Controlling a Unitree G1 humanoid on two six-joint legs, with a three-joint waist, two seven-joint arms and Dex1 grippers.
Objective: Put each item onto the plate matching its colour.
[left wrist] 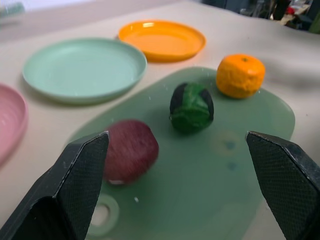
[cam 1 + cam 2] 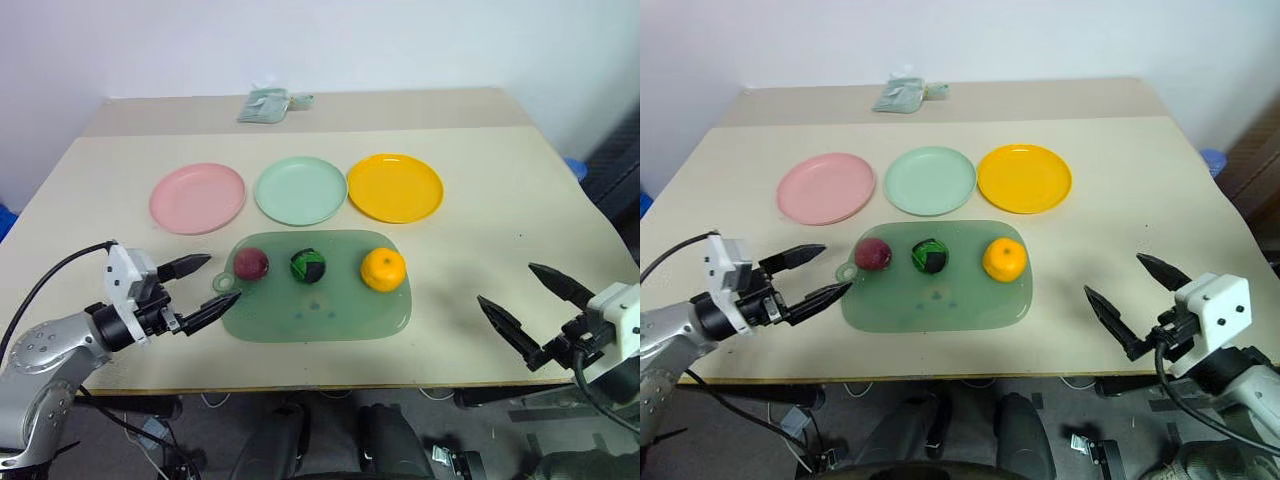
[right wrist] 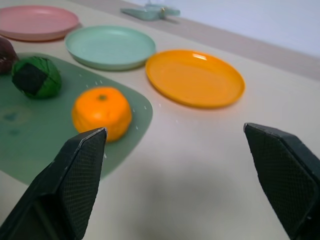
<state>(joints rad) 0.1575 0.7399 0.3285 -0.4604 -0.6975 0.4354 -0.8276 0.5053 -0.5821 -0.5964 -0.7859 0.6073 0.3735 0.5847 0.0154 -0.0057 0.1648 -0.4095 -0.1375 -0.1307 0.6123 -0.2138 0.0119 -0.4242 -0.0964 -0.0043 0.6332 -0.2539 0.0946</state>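
Note:
Three small balls lie in a row on a translucent green mat [image 2: 330,318]: a dark red one [image 2: 251,264] at the left, a green one with black patches [image 2: 308,266] in the middle, an orange one [image 2: 383,269] at the right. Behind the mat stand a pink plate [image 2: 197,197], a pale mint plate [image 2: 300,190] and a yellow-orange plate [image 2: 395,187], all bare. My left gripper [image 2: 206,284] is open just left of the dark red ball, pointing at it. Open as well, my right gripper [image 2: 527,298] hovers near the table's front right edge, well right of the orange ball.
A crumpled pale green cloth [image 2: 266,105] lies at the far edge of the tan table [image 2: 480,230]. A small ring tab [image 1: 102,215] sticks out of the mat's left end near my left fingers.

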